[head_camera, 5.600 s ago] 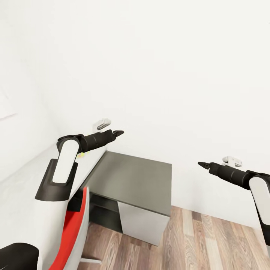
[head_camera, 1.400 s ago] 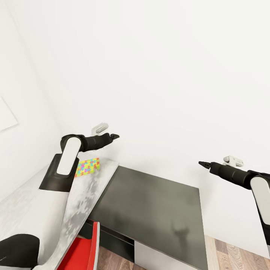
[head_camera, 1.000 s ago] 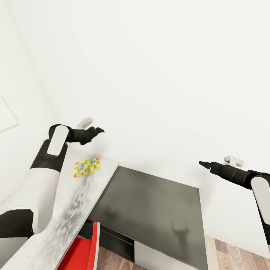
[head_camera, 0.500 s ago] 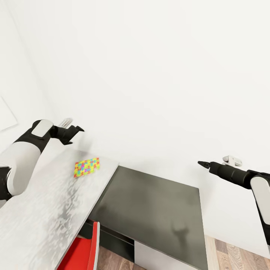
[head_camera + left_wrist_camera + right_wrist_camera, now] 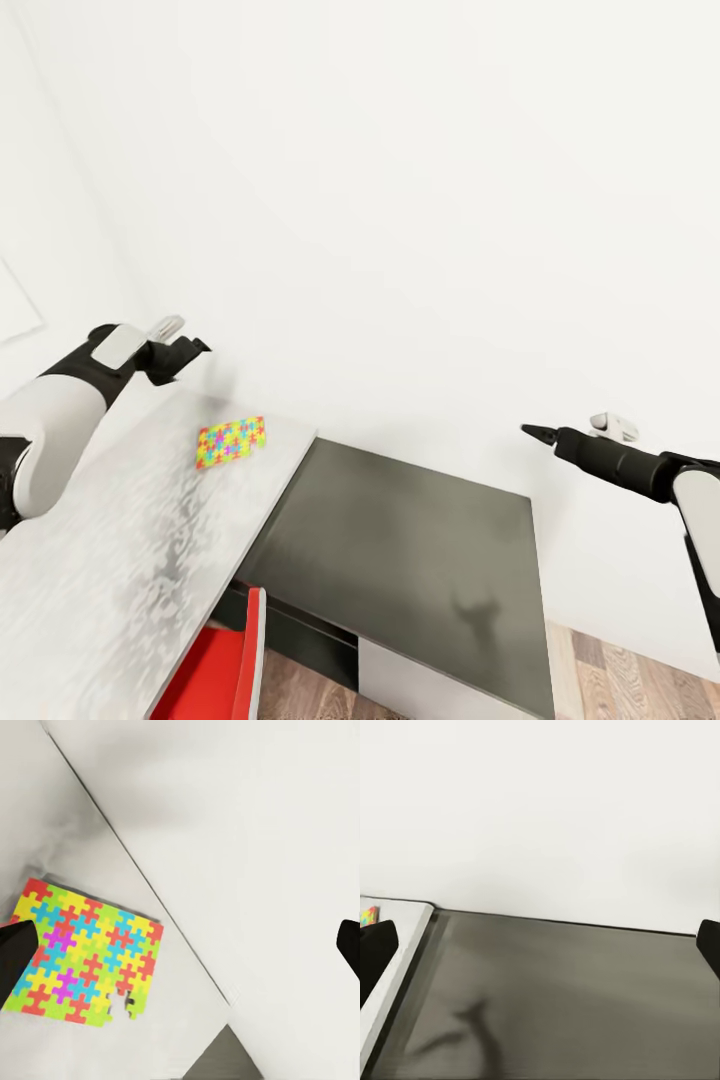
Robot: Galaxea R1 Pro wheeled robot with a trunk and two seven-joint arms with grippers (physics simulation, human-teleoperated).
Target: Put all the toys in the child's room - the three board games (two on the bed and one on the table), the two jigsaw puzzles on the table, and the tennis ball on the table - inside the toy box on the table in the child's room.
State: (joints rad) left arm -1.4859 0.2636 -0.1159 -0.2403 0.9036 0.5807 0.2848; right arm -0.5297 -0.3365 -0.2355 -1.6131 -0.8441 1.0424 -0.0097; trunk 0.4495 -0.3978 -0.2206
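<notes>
One jigsaw puzzle [image 5: 231, 441], a thin board of yellow, pink, blue and green pieces, lies flat near the far end of the pale grey table [image 5: 120, 560]. In the left wrist view the jigsaw puzzle [image 5: 82, 954] has a small gap at one edge. My left gripper [image 5: 193, 348] hovers above the table's back edge, left of the puzzle, and is open [image 5: 180, 949] with nothing in it. My right gripper [image 5: 531, 431] hangs open over the dark cabinet, far right of the puzzle. The toy box, board games and tennis ball are out of view.
A lower dark grey cabinet [image 5: 410, 540] adjoins the table's right end; its top [image 5: 570, 997] shows in the right wrist view. A white wall stands close behind both. A red chair [image 5: 215, 670] is tucked below the table. Wood floor [image 5: 640, 690] shows at the lower right.
My left arm has swung left and back off the table, uncovering the puzzle and the table top. The right arm has barely moved. The puzzle has stayed in place.
</notes>
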